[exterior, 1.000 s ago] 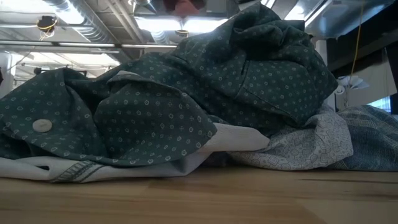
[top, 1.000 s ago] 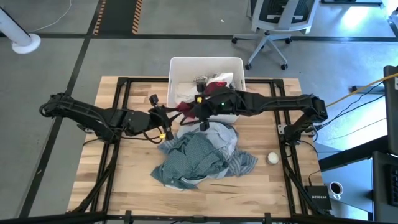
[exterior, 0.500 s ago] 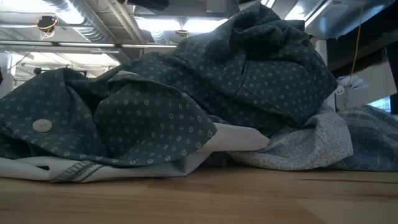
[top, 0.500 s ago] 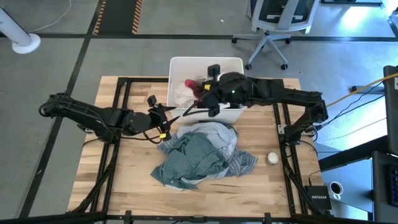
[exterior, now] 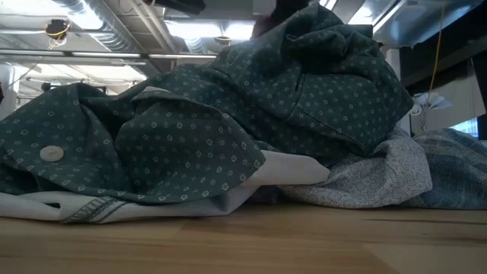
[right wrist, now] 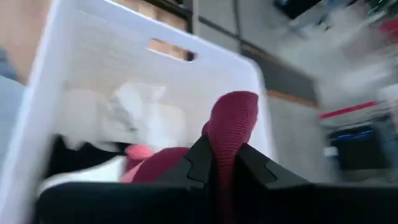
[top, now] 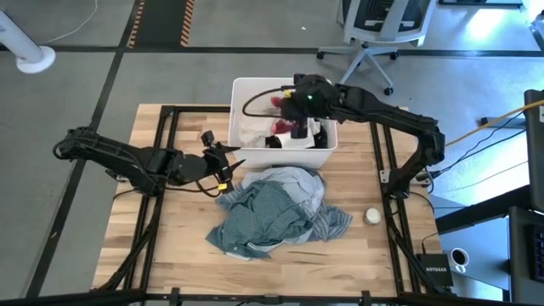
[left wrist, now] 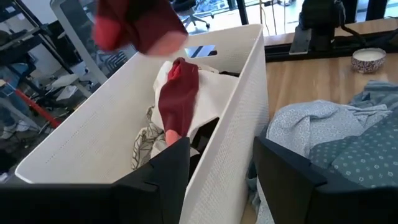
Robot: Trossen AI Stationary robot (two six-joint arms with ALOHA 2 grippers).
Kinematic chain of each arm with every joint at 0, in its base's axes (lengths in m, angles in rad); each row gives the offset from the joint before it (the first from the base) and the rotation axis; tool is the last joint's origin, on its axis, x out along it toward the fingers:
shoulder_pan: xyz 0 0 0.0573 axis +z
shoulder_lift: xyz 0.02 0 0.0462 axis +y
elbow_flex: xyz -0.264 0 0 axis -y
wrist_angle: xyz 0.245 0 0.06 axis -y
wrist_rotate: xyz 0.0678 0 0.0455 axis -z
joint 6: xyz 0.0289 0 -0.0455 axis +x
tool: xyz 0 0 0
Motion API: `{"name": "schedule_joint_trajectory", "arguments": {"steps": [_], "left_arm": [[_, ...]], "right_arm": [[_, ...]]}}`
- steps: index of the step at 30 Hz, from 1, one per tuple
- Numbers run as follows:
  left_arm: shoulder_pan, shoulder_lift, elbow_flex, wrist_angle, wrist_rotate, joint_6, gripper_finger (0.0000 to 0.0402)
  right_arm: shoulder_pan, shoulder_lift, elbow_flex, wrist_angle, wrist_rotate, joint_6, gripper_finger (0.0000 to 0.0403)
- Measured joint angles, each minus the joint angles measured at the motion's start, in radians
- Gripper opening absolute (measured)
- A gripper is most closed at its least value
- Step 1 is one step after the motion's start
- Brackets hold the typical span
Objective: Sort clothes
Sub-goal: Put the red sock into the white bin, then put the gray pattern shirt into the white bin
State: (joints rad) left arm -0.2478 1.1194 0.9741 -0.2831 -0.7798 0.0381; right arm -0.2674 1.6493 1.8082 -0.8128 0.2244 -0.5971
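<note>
Right tool [top: 297, 127] was over the white tub [top: 242, 88] at the bench's 12 o'clock edge, fingers pinched shut on a small red garment [right wrist: 231, 124]; the right wrist view showed the red cloth bunched up between the fingers with the tub interior below. Left tool [top: 228, 161] sat just outside the tub's near wall, about 10 o'clock from the pile, fingers spread and holding nothing; its wrist view looked along the tub wall [left wrist: 236, 106] at red, white and black pieces already inside. The rest of the clothes, a green dotted shirt [top: 268, 212] over blue-grey and pale pieces, lay heaped at bench centre, touching the tub's near side. A small white bowl [top: 372, 216] sat at 3 o'clock, apart from the heap. Risks as I judged them: the red piece could cling to the fingers on release and get dragged out over the rim; a trailing end could drape over the wall instead of dropping in. The left tool was close enough to the tub wall that a forward move could shove the tub off the back edge. The next pick from that tangled heap could lift two garments at once and wreck the sort.
</note>
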Motion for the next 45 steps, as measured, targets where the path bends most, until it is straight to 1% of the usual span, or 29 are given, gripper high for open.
{"name": "schedule_joint_trajectory", "arguments": {"steps": [2, 3, 6, 9, 12, 15, 18, 21, 24, 27, 30, 32, 35, 40, 45], "left_arm": [[0.000, 0.000, 0.000, 0.000, 0.002, 0.020, 0.0171], [0.000, 0.000, 0.000, 0.000, 0.010, 0.023, 0.0171], [0.000, 0.000, 0.000, 0.000, 0.052, 0.020, 0.0171], [0.000, 0.000, 0.000, 0.002, 0.076, 0.021, 0.0171], [0.002, 0.000, 0.000, 0.002, 0.082, 0.021, 0.0171], [0.009, 0.000, 0.000, 0.002, 0.082, 0.020, 0.0171], [0.014, 0.000, 0.000, 0.001, 0.082, 0.013, 0.0171], [0.015, 0.000, 0.000, 0.000, 0.082, 0.002, 0.0171], [0.015, 0.000, 0.000, 0.000, 0.082, 0.001, 0.0171], [0.015, 0.000, 0.000, -0.002, 0.082, 0.001, 0.0171], [0.015, 0.000, 0.000, -0.018, 0.082, -0.008, 0.0171], [0.015, 0.000, 0.000, -0.032, 0.082, -0.017, 0.0171], [0.015, 0.000, 0.000, -0.029, 0.082, 0.004, 0.0171], [0.015, 0.000, 0.000, -0.020, 0.082, 0.021, 0.0171], [0.015, 0.000, 0.000, -0.021, 0.082, 0.002, 0.0171]], "right_arm": [[-0.023, 0.000, -0.035, 0.004, -0.052, 0.040, 0.0058], [-0.031, 0.000, -0.052, 0.005, -0.060, 0.041, 0.0063], [-0.052, 0.000, -0.087, -0.003, -0.039, 0.041, 0.0087], [-0.063, 0.000, -0.089, -0.017, -0.038, 0.042, 0.0122], [-0.061, 0.000, -0.081, -0.023, -0.078, 0.043, 0.0162], [-0.058, -0.001, -0.040, -0.050, -0.089, 0.043, 0.0201], [-0.061, -0.002, 0.026, -0.087, -0.078, 0.043, 0.0233], [-0.060, -0.002, 0.109, -0.118, -0.079, 0.043, 0.0255], [-0.034, -0.004, 0.189, -0.181, -0.134, 0.044, 0.0264], [0.026, -0.005, 0.228, -0.243, -0.168, 0.040, 0.0266], [0.108, -0.005, 0.224, -0.305, -0.161, 0.033, 0.0266], [0.172, -0.005, 0.198, -0.343, -0.136, 0.026, 0.0266], [0.269, -0.003, 0.119, -0.350, -0.061, 0.081, 0.0266], [0.419, -0.002, -0.032, -0.341, 0.027, 0.164, 0.0266], [0.559, -0.001, -0.183, -0.335, 0.184, 0.310, 0.0266]]}}
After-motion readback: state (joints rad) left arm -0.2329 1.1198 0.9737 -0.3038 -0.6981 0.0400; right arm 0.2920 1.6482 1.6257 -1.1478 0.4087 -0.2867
